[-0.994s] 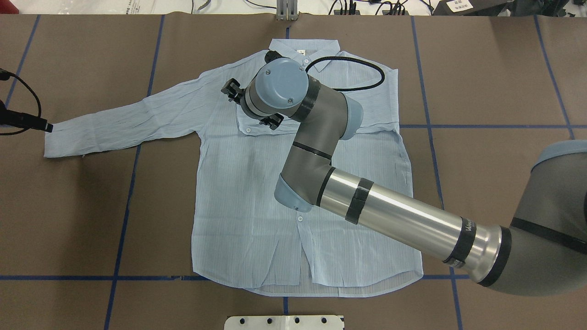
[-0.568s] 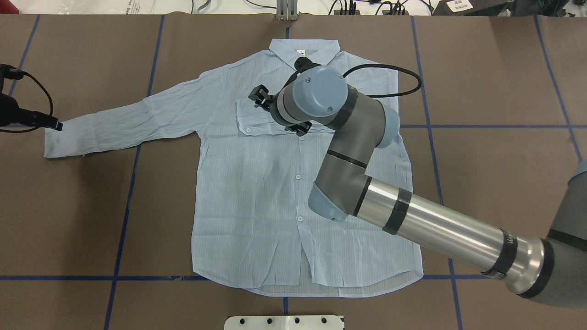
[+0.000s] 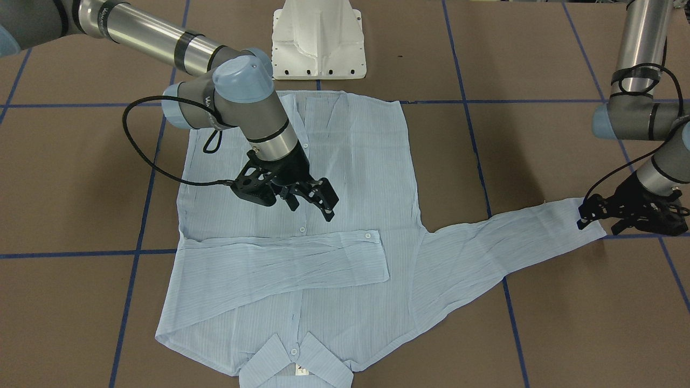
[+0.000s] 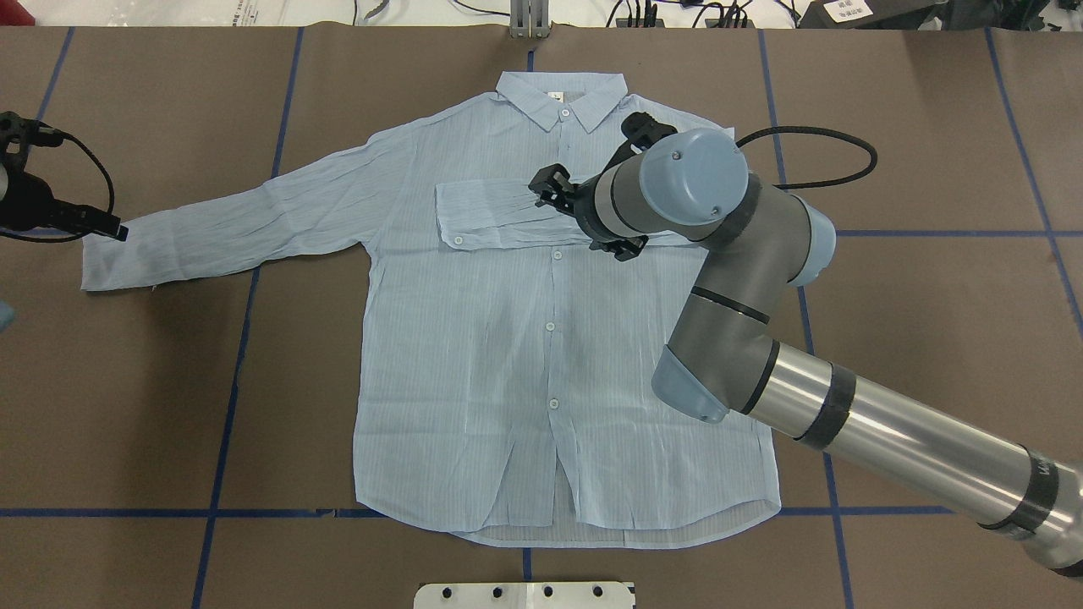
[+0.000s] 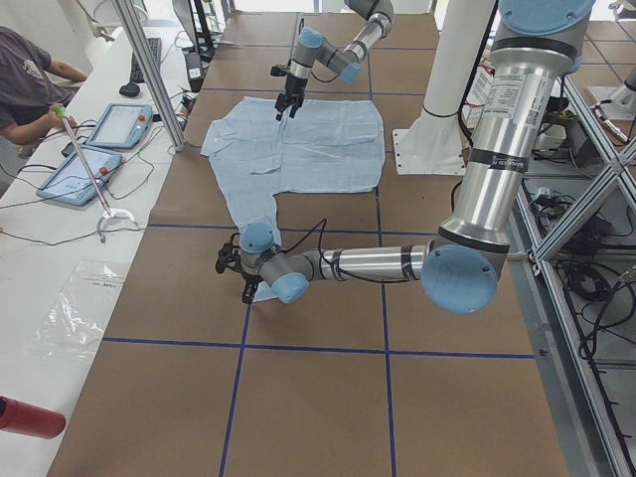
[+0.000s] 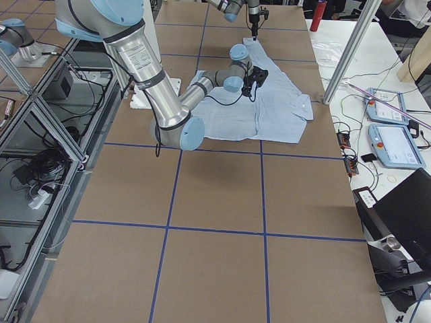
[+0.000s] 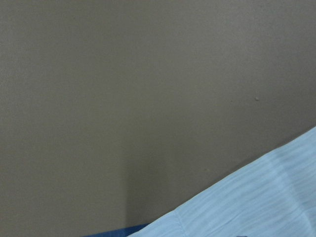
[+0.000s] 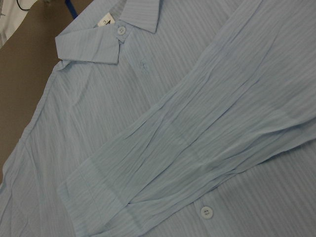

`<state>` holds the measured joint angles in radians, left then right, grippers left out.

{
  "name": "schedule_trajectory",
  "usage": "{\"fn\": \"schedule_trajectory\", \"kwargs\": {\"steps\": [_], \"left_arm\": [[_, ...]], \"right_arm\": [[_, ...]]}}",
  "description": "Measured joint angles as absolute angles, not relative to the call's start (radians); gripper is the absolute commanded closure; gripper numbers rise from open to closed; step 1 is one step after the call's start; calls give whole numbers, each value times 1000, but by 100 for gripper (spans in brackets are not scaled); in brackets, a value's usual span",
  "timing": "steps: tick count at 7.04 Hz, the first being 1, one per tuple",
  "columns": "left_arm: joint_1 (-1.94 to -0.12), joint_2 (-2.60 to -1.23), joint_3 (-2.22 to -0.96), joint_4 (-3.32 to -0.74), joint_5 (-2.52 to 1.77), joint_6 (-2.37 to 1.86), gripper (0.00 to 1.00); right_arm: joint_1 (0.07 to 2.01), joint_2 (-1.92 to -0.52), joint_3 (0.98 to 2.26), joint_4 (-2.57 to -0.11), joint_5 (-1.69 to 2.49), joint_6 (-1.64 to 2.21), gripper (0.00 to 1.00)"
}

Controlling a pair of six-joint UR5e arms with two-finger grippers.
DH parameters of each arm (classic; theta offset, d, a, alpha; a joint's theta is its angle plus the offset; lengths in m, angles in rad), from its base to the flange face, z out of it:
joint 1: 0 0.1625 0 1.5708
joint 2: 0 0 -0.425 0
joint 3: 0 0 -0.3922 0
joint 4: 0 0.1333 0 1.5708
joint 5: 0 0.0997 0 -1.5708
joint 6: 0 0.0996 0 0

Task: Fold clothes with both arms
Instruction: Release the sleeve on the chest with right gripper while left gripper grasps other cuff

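Blue shirt (image 4: pixel 474 364) is lying flat on the table (image 4: pixel 931 338), buttons up. One sleeve (image 4: pixel 495 211) is lying folded across its chest. The other sleeve (image 4: pixel 237 224) is sticking out sideways, so I think that sleeve and the body are waiting for folding. My right pincer (image 3: pixel 310 207) is hanging wide open above the shirt, holding nothing. My left pincer (image 3: pixel 587 215) is sitting at the far cuff (image 4: pixel 101 262); it is not pinching yet. I am counting one shirt, two sleeves, two pincers.
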<state>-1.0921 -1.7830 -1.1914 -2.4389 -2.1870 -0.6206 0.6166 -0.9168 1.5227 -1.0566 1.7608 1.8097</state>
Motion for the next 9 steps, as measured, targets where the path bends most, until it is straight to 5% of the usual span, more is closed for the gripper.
{"fn": "schedule_trajectory", "kwargs": {"steps": [4,6,8,9], "left_arm": [[-1091,-1780,-1186,-2438,-2187,-617,26],[-1091,-1775,-1186,-2439,-2187,-615,35],[-1091,-1772,-1186,-2439,-2187,-617,55],[-1091,-1771,-1187,-2439,-2187,-619,73]], "right_arm": [[620,-943,1545,-1056,1760,1803,1],[619,-943,1545,-1056,1759,1802,1],[618,-943,1545,-1056,1758,1802,1],[618,-943,1545,-1056,1758,1802,1]]}}
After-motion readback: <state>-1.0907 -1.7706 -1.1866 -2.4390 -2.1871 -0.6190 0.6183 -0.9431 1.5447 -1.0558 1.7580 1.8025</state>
